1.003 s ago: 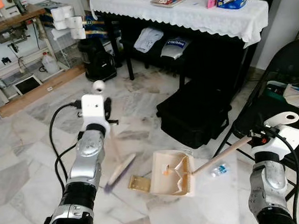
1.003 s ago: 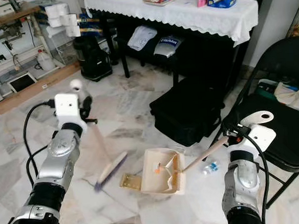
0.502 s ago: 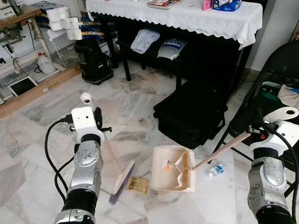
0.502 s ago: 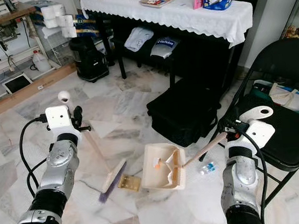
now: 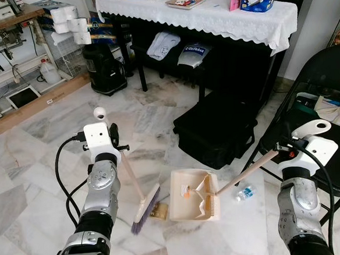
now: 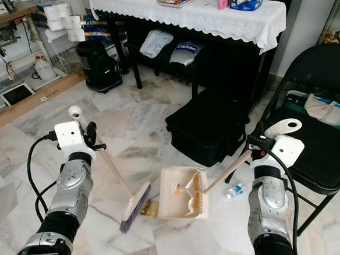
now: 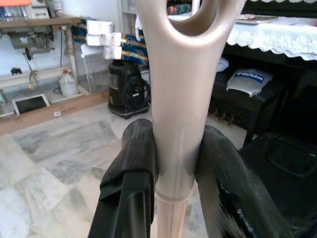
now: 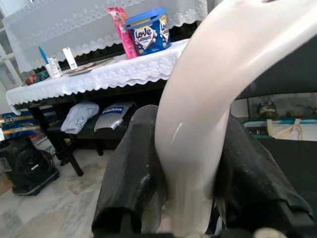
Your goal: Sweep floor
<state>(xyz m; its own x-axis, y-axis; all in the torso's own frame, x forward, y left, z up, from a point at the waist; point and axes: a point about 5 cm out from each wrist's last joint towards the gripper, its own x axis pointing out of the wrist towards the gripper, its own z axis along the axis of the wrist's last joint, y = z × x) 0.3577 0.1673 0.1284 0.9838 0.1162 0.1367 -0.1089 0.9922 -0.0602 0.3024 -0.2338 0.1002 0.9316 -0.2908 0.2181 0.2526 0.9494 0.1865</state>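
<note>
A beige broom (image 5: 145,210) stands tilted on the marble floor, its purple bristles touching down just left of a beige dustpan (image 5: 192,195). My left gripper (image 5: 114,148) is shut on the broom handle (image 7: 177,124) near its looped top, with black fingers (image 7: 132,157) on both sides. My right gripper (image 5: 283,149) is shut on the dustpan handle (image 8: 198,134), which slopes down to the pan. A small yellow scrap (image 5: 160,210) lies between bristles and pan. An orange bit (image 5: 186,190) rests inside the pan.
A small plastic bottle (image 5: 244,192) lies on the floor right of the pan. A black case (image 5: 219,127) sits behind it, a black folding chair (image 5: 326,105) at right. Farther back stand a cloth-covered table (image 5: 209,17) and a black vacuum (image 5: 104,68).
The broom head has swept right toward the dustpan, reaching the yellow scrap, and its handle now leans more. The dustpan stays put. The camera shifted slightly.
</note>
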